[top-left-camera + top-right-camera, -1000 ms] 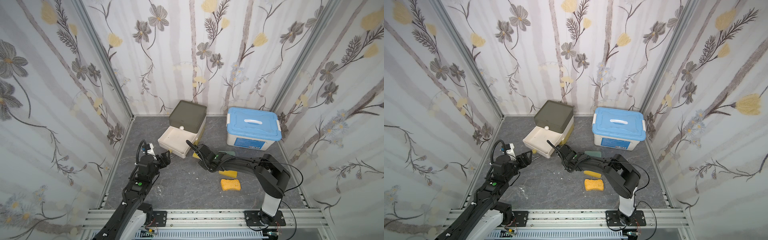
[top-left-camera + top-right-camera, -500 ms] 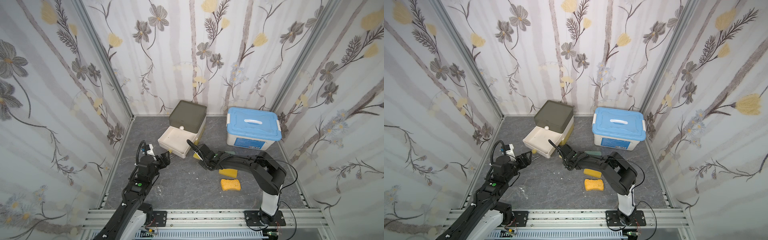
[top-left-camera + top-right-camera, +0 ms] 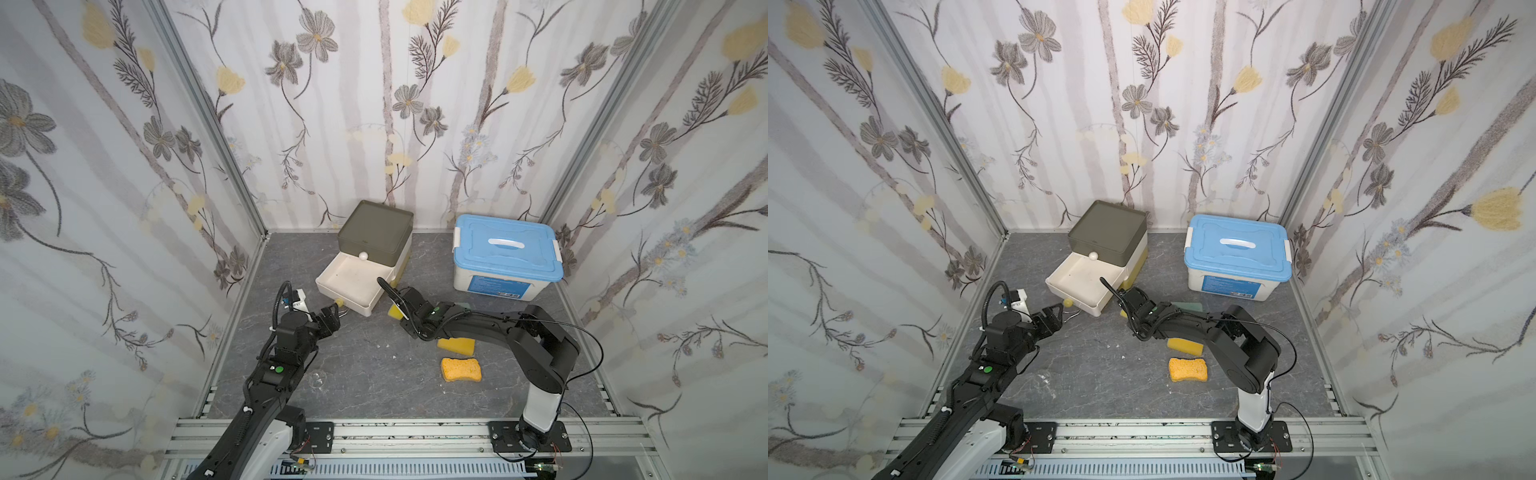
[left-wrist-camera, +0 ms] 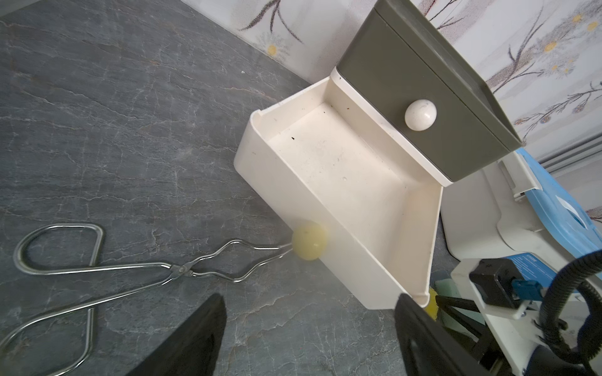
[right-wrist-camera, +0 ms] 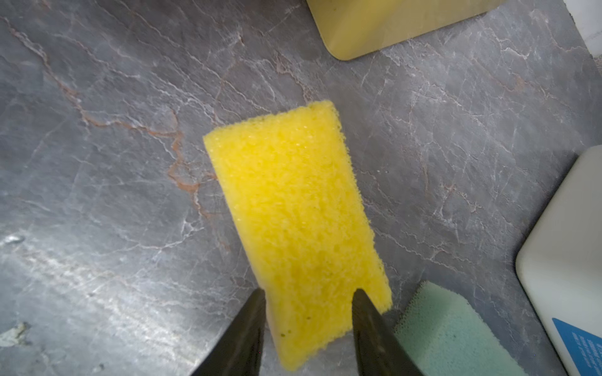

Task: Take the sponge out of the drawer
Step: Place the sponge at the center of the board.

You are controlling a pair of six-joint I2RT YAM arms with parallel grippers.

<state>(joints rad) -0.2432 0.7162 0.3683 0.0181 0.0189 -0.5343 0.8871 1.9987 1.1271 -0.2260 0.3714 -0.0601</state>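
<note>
The cream drawer (image 3: 332,291) is pulled out of the olive-topped unit (image 3: 376,232), and its bare floor (image 4: 342,169) holds nothing. A bright yellow sponge (image 5: 293,211) lies flat on the grey table just right of the drawer's front corner, seen in both top views (image 3: 392,311) (image 3: 1123,312). My right gripper (image 5: 308,291) stands open over the sponge's near end, a finger on each side. My left gripper (image 4: 309,298) is open over bare table in front of the drawer (image 3: 332,311), close to its yellow knob (image 4: 308,241).
Metal tongs (image 4: 97,267) lie on the table by the knob. Under my right arm lie a second yellow sponge (image 3: 456,345) and an orange one (image 3: 461,369). A green pad (image 5: 449,328) rests beside the sponge. A blue-lidded box (image 3: 505,249) stands at the back right.
My right gripper has gone from shut to open, and the yellow sponge now rests on the table beside the drawer. The left arm has barely moved.
</note>
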